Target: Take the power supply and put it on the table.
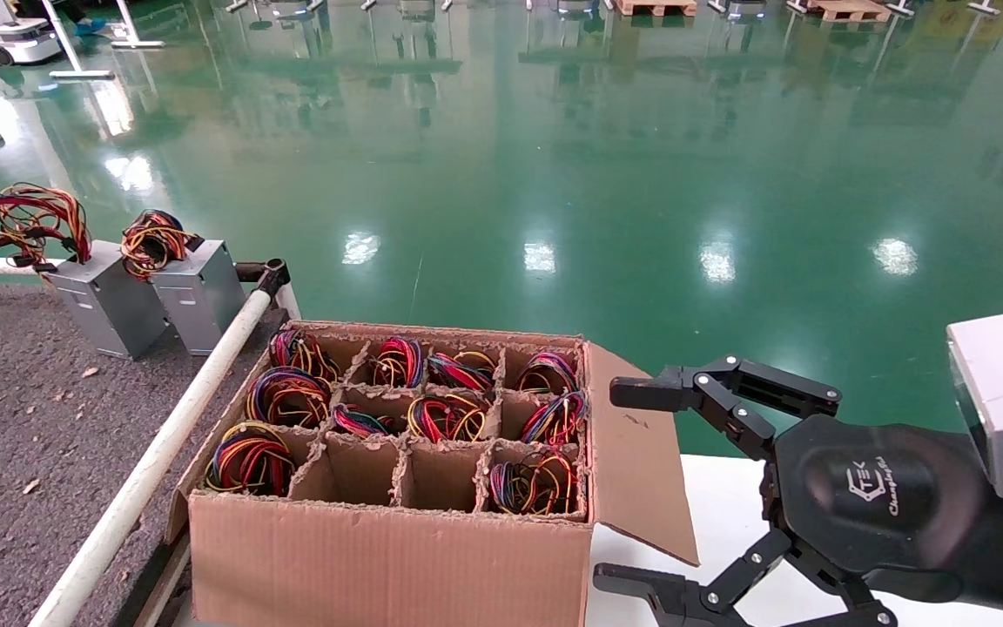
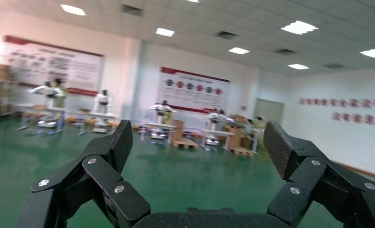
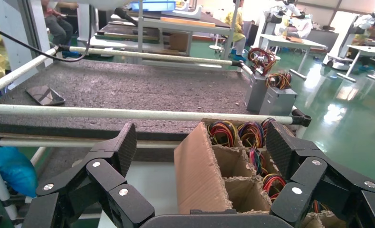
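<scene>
The broad dark grey, rough speckled table (image 1: 5,409), edged by a white round tube rail (image 1: 162,453), fills the robot's left side. Beside the rail stands a brown corrugated carton (image 1: 388,557) whose cells hold coloured wire coils. At the table's far corner sits the power supply (image 1: 97,300), a small grey sheet-metal box with loose red and yellow wires sprawling on top, touching a like grey box (image 1: 201,296) with a tight coil. The right claw (image 1: 632,488) hovers just right of the carton, spread wide and empty. The left claw (image 2: 195,147) is raised toward the hall, also spread and holding nothing.
</scene>
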Action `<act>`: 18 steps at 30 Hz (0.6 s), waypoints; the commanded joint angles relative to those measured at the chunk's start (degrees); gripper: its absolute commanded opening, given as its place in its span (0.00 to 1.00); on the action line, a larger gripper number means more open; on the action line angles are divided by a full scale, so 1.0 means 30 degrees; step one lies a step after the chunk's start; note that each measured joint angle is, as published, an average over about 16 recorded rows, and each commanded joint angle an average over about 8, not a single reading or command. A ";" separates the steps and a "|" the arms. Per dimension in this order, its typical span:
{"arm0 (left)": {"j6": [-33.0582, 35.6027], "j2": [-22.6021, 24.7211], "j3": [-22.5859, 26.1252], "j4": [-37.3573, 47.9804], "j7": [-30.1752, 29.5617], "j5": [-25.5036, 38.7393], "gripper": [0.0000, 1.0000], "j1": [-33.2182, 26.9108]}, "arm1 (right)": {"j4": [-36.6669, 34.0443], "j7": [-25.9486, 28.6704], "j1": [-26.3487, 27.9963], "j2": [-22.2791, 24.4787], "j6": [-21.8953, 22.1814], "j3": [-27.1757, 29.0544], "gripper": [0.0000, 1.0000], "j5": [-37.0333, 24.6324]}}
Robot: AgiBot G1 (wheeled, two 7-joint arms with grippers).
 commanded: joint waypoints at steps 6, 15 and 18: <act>0.2489 -0.1132 0.0186 -0.2992 -0.0653 -0.0436 1.00 0.2263 | 0.0000 -0.0001 0.0000 0.0000 0.0000 -0.0001 1.00 0.0001; 0.5680 -0.2582 0.0425 -0.6829 -0.1491 -0.0994 1.00 0.5164 | 0.0000 -0.0001 0.0001 0.0001 0.0001 -0.0003 1.00 0.0002; 0.6746 -0.3067 0.0505 -0.8111 -0.1771 -0.1181 1.00 0.6133 | 0.0000 -0.0002 0.0001 0.0001 0.0001 -0.0003 1.00 0.0002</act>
